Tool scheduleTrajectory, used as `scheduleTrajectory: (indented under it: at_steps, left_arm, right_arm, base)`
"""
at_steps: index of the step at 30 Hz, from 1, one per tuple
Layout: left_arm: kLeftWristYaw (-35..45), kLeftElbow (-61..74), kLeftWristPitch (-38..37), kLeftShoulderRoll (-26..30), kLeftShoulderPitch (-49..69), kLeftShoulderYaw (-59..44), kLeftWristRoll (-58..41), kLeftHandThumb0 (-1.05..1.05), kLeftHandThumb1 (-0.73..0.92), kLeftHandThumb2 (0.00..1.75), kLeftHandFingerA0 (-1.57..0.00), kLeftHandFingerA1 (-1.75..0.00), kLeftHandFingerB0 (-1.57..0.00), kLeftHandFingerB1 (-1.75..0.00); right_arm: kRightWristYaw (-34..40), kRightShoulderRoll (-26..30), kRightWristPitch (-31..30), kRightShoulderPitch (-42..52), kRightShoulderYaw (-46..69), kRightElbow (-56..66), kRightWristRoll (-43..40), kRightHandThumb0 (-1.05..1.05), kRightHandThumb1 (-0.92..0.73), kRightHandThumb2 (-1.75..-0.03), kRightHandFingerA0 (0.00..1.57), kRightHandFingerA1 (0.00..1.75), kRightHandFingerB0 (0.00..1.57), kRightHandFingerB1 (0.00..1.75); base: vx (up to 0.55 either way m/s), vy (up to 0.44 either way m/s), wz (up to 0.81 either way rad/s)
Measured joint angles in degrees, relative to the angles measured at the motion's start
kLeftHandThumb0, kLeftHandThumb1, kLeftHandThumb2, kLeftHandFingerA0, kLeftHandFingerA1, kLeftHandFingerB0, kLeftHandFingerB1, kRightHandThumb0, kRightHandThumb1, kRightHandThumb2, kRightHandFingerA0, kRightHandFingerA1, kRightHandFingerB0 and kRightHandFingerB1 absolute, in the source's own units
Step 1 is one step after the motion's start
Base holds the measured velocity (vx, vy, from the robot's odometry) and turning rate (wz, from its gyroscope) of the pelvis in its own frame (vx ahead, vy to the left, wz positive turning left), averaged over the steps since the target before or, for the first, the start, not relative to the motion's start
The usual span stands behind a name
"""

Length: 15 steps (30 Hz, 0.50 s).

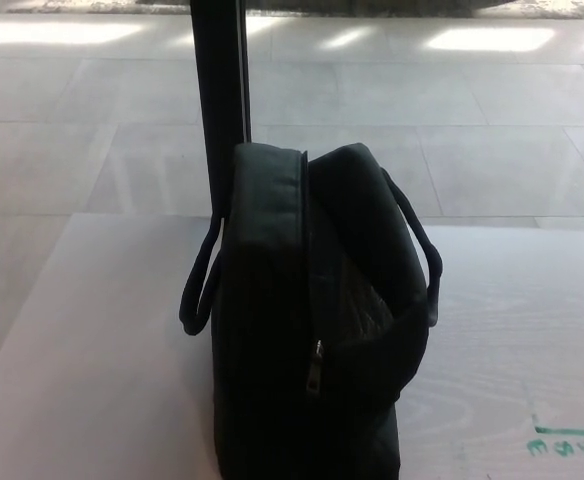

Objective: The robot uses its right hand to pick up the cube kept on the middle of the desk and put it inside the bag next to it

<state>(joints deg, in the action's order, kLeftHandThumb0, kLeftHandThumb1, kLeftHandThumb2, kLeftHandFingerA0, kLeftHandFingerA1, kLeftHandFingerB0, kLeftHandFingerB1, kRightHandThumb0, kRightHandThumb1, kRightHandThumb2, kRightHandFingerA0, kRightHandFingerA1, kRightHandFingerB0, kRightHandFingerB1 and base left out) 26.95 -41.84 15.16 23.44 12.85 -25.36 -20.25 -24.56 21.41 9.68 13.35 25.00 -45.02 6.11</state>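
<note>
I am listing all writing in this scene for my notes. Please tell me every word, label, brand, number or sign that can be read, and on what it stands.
Green handwritten marks on the desk, near its right edge: too blurred to read; whether letters or digits cannot be told.
Black bag: no label, brand or number shows on it.
Nothing else in the head view carries text.

surface: pale wood-grain desk filled the lower half of the frame | on it: black bag stood upright at lower centre, a loop handle on each side | markings: green scribbles on desk at lower right corner
</note>
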Motion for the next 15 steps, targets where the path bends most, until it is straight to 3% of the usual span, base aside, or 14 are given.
scheduleTrajectory:
  at_steps: [8,12,13,15]
  left_arm:
    - [0.1,-10.8,-6.1,2.1,-3.8,1.8,2.2,-0.63,0.69,0.61,-0.44,-0.54,-0.44,-0.38]
    - [0.1,-11.3,-7.8,2.4,-4.8,1.8,2.5,-0.61,0.71,0.61,-0.42,-0.56,-0.41,-0.39]
    - [0.2,-11.2,-8.2,2.5,-4.9,1.8,2.5,-0.59,0.74,0.62,-0.42,-0.56,-0.40,-0.39]
    - [0.5,-10.6,-8.7,2.6,-4.7,1.5,2.5,-0.59,0.74,0.62,-0.40,-0.58,-0.38,-0.40]
  right_arm:
    - [-1.5,0.1,0.8,2.8,-1.8,2.6,-2.7,-0.72,-0.80,-0.65,0.15,0.46,0.21,0.33]
    - [-2.1,0.2,0.7,2.9,-2.3,5.9,-4.3,-0.72,-0.78,-0.63,0.21,0.44,0.17,0.33]
    - [-2.1,0.3,0.7,2.9,-2.3,6.3,-4.5,-0.74,-0.61,-0.95,0.16,0.52,0.10,0.45]
    - [-1.7,0.5,0.8,3.0,-2.0,7.4,-4.9,-0.73,-0.61,-0.94,0.15,0.52,0.09,0.44]
  base:
    - [0.00,0.000,0.00]
    - [0.00,0.000,0.00]
    - [0.00,0.000,0.00]
    - [0.00,0.000,0.00]
